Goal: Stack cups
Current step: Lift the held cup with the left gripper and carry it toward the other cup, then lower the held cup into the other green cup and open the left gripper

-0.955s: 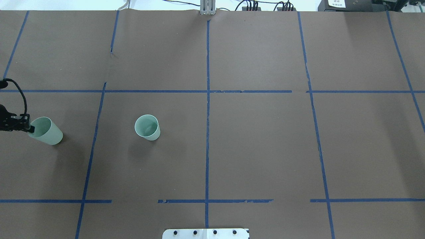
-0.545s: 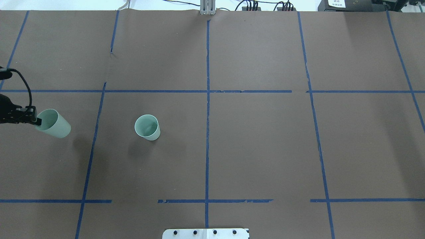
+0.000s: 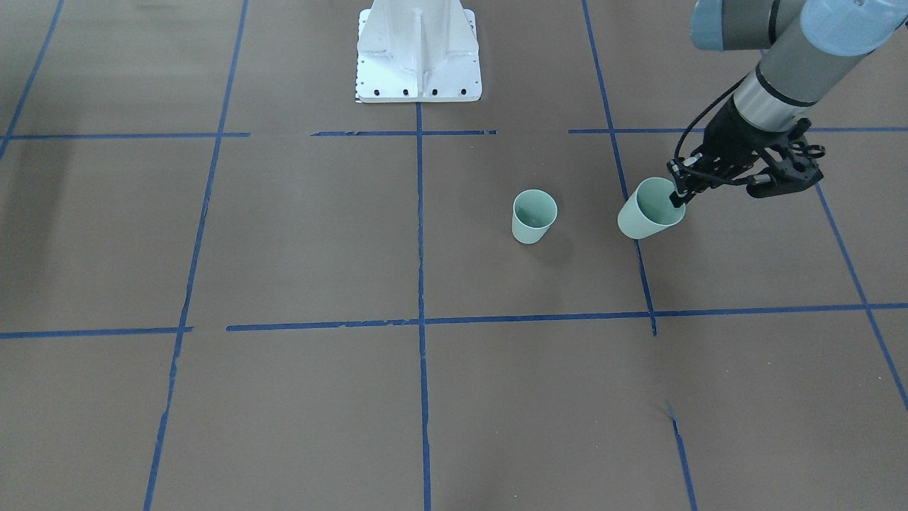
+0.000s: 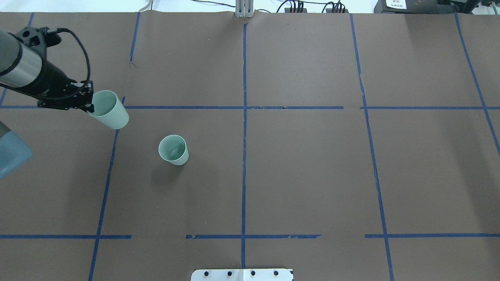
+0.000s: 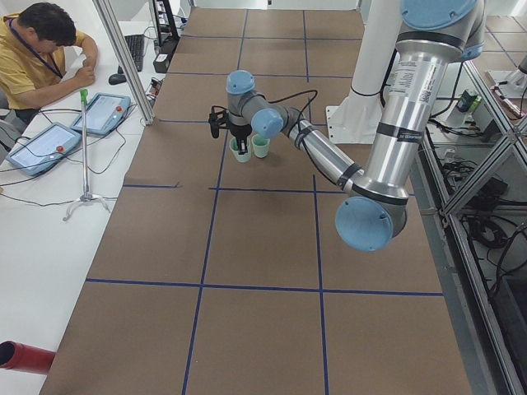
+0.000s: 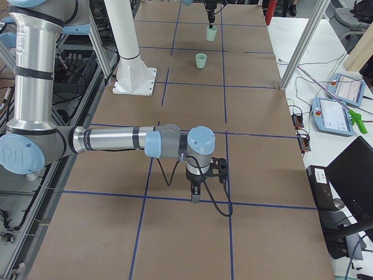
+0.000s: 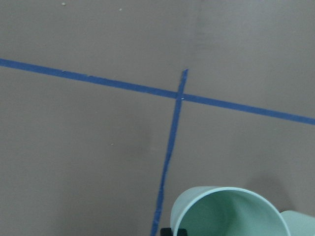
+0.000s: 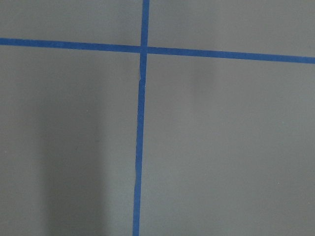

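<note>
Though partly cropped, cup (image 7: 229, 211) in left end effector (image 4: 91, 105)

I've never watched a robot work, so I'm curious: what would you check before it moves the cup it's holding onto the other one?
1. Left pincer grips the held cup at its rim: ok.
2. Standing cup upright, mouth up: ok.
3. Standing cup empty: ok.
4. Held cup above the standing cup: not ok, it is off to one side.
5. Held cup hanging straight: cannot tell.
6. Right pincer far from both cups: ok.
</note>
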`<state>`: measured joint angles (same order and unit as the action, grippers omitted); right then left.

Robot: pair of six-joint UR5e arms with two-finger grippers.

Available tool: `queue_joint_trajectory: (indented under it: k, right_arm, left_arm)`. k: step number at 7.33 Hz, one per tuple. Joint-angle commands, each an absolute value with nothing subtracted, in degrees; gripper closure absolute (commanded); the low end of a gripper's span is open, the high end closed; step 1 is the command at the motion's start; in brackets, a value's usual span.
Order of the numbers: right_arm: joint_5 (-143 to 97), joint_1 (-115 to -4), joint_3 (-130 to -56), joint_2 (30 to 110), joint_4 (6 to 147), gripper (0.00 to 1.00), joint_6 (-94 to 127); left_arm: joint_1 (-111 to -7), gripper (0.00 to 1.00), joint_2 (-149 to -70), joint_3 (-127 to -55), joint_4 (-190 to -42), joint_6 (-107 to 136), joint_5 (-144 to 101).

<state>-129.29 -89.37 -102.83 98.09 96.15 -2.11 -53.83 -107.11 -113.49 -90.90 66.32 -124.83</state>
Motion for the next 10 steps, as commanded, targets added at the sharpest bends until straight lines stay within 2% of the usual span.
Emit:
queue_joint_trajectory:
  k: [1, 4, 8, 9, 10]
  right_arm:
    - [-129.3, -89.4, -102.8, 98.1, 96.2, 0.00, -2.1]
    - [-129.3, -89.4, -102.8, 98.1, 96.2, 0.00, -2.1]
    - [-129.3, -89.3, -102.8, 98.1, 96.2, 0.00, -2.1]
    - [-129.3, -89.3, -102.8, 98.1, 96.2, 0.00, -2.1]
    - [-129.3, -89.3, -102.8, 98.1, 96.2, 0.00, -2.1]
  left_arm:
    - [-47.9, 1.00, -112.7, -113.6, -87.9, 73.5, -119.1]
    - [-41.4, 1.00, -114.3, -113.1, -87.9, 79.0, -116.2]
    - [-38.9, 1.00, -114.0, -113.0, -87.9, 79.2, -116.1]
    - [-39.0, 0.94, -113.8, -112.9, -88.0, 79.3, -116.1]
    - [-38.9, 0.25, -113.7, -112.9, -88.0, 80.0, -115.0]
